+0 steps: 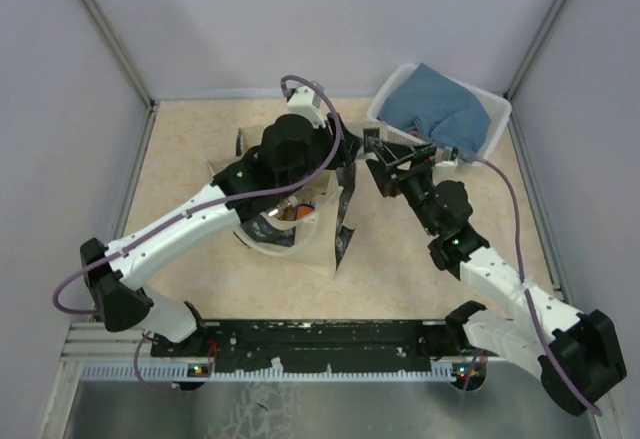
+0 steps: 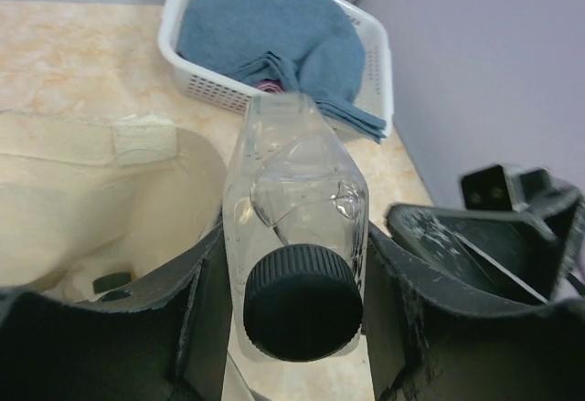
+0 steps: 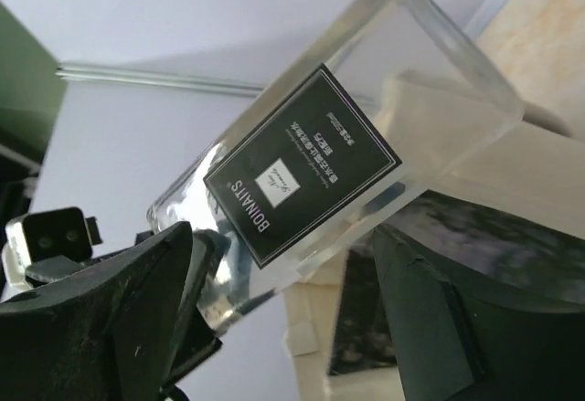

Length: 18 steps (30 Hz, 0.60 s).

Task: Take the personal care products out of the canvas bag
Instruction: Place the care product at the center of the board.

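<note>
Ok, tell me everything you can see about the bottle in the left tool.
The bottle is clear, plastic-looking and faceted, with a black ribbed screw cap, closed, facing the wrist camera. It is gripped on both sides by the left tool, its base pointing toward the white basket, above the rim of the canvas bag.

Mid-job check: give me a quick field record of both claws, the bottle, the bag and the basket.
left claw: shut on the clear bottle, black cap toward its camera
clear bottle: held off the table by the bag's mouth, not yet set down
right claw: jaws apart, close beside the bottle, no grip evident
canvas bag: open under the left arm; a dark cap shows inside
white basket: far right corner, blue cloth in it
</note>
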Each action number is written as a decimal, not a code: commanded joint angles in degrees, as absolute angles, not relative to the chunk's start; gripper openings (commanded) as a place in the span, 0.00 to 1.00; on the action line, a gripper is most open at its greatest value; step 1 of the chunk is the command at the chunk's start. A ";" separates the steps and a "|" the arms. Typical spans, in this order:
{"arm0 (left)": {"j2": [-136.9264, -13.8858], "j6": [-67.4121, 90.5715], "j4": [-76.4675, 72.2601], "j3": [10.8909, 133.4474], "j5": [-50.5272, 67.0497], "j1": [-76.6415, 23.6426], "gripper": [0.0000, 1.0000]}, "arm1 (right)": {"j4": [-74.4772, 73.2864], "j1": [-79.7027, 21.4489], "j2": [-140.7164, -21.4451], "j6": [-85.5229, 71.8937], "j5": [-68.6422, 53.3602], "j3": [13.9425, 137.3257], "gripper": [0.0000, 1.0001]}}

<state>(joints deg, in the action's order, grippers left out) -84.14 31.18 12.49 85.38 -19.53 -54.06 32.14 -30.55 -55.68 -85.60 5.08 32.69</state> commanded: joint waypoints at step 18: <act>-93.45 28.85 16.04 107.64 -16.89 -53.22 0.00 | -6.74 -37.20 -40.84 -23.48 28.35 42.59 0.87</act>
